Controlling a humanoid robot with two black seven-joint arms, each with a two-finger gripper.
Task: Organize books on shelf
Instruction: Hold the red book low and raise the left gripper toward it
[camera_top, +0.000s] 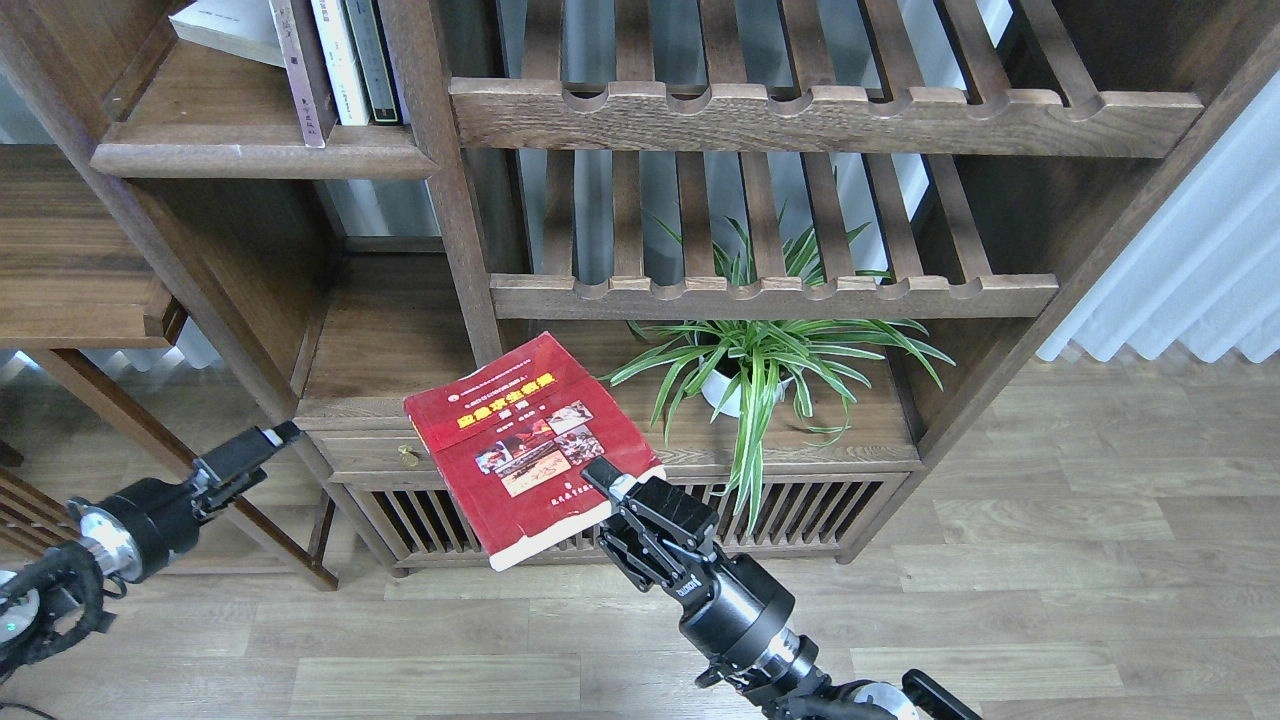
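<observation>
Right tool (603, 478) grips the red book's (525, 440) near right corner; left tool (262, 446), state unclear, points right toward the shelf (385, 340).

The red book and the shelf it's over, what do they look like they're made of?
Red book: apparently a paperback, with a glossy printed card cover; pale page edges show along its near side. Shelf: dark-brown wood, matte, with visible grain, probably solid.

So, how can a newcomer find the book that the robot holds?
Look at the walnut bookcase, then at the potted plant on its low shelf. Left of it, the right gripper holds a red book, the only one with photos on its cover.
</observation>
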